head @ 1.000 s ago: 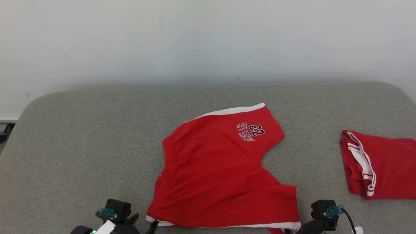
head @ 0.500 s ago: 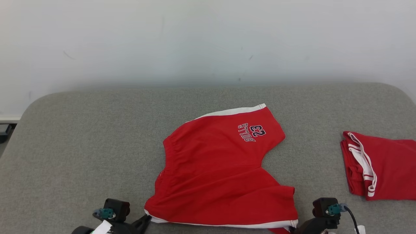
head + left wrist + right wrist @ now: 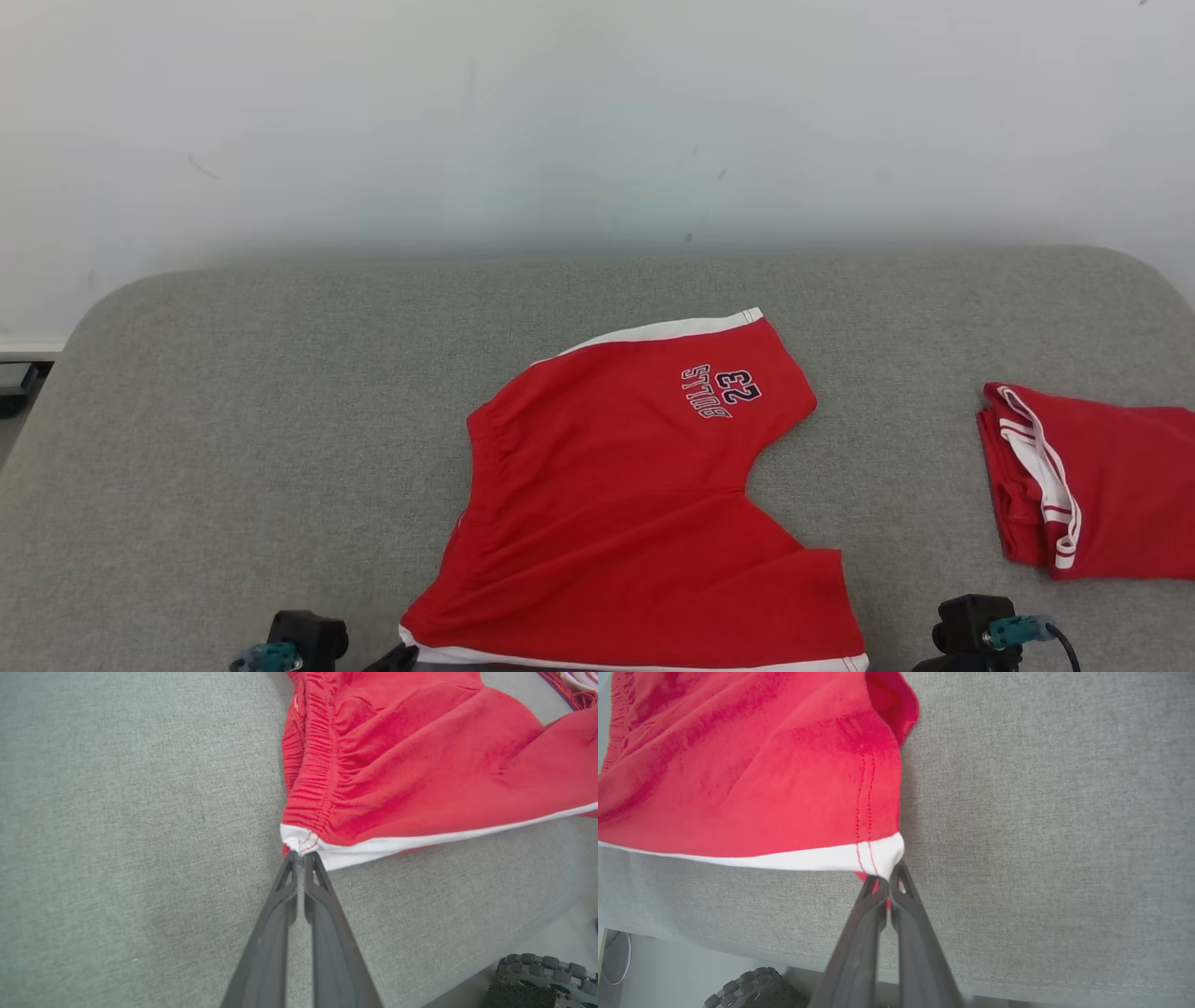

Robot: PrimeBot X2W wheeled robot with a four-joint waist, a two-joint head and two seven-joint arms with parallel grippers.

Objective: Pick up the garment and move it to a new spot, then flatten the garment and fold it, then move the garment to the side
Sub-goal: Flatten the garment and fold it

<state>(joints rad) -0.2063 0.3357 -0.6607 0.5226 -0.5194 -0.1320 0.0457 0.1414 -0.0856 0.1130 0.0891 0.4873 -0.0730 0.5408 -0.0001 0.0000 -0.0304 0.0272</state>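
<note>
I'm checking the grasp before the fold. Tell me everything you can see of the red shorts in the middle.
The red shorts look like thin cloth with white side trim, a gathered elastic waistband toward the left and an upside-down navy "BULLS 23" print. They lie spread, lightly creased, on the grey padded table. The left gripper and right gripper each pinch a near white-trimmed corner.

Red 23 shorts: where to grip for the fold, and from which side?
Grip the shorts at the two near corners of the white-trimmed edge, coming from the near side of the table, fingers low. That edge lies straight and closest, corners exposed. The left gripper and right gripper are shut there.
</note>
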